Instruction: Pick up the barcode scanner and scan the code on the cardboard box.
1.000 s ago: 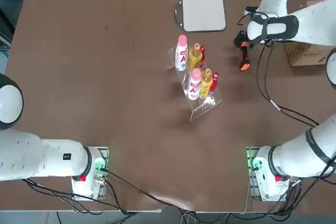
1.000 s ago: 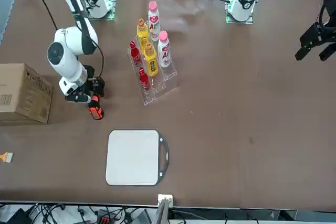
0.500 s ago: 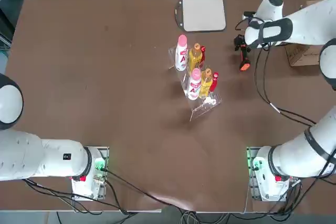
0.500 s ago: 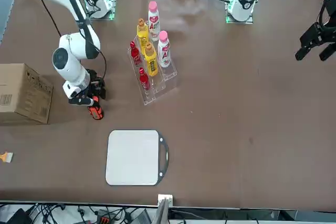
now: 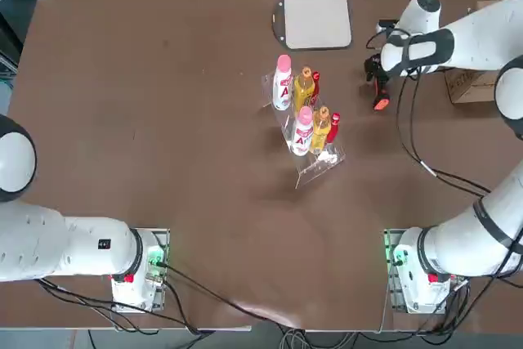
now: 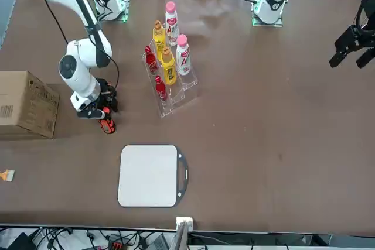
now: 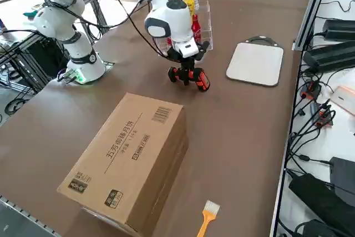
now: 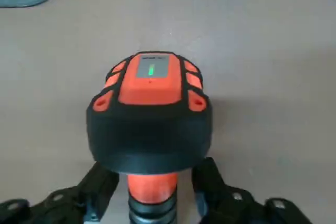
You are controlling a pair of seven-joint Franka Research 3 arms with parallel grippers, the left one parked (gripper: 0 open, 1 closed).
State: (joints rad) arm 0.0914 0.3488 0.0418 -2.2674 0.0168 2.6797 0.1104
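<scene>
On the brown table [image 5: 163, 120], toward 2 o'clock in the top view, the right gripper [image 5: 377, 71] sits low over the barcode scanner [image 5: 380, 97]. Wrist view: both fingers [image 8: 100, 184] flank the scanner's orange neck [image 8: 152, 190], with a gap on each side, just below the black-and-orange head, where a green light shows. Fingers spread around the handle, not pressed onto it. Scanner's orange tip points toward 6 o'clock in the top view, away from the gripper; whether it rests on the table or is lifted clear, cannot tell.

Cardboard box [image 7: 130, 159] stands at 3 o'clock from the scanner in the top view, at the table's right edge, well apart from it. Side view shows printed text and a small barcode label [image 7: 161, 114] on its upper face.

Grey square pad [image 5: 317, 20] lies at 11 o'clock from the scanner, near it, flat on the table. Clear rack of bottles [image 5: 304, 112] stands at 9 o'clock from the scanner, near table centre, pink, yellow and red caps upright.

Small orange-handled brush [image 7: 206, 218] lies beside the box toward the table's left side in the front view.
</scene>
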